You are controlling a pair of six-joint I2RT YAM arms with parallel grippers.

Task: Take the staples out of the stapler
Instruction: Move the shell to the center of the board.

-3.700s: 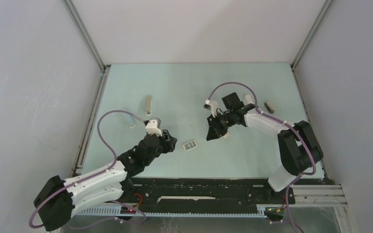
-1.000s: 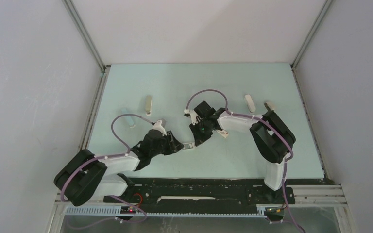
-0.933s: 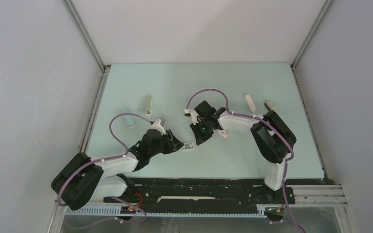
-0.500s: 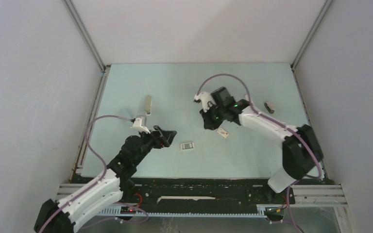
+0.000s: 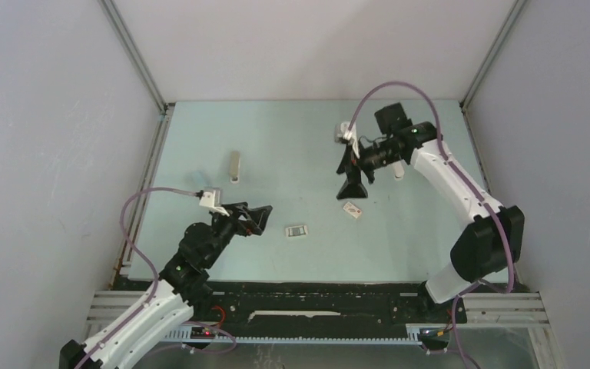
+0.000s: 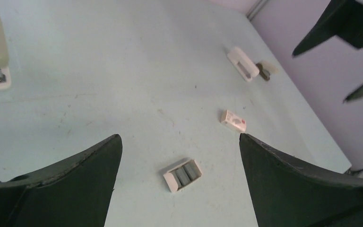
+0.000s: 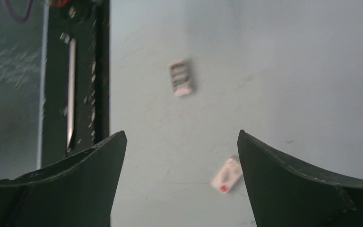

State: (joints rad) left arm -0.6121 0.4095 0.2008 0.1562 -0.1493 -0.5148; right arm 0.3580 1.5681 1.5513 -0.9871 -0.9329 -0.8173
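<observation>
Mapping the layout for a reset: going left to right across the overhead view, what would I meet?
Beige bar → left claw → tray of staples → printed box → white stapler.

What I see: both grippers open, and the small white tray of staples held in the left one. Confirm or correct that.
One thing is wrong: the left gripper holds nothing. The small white tray with the staples lies on the table, untouched, as the left wrist view shows. Both grippers are open, the right gripper included.
</observation>
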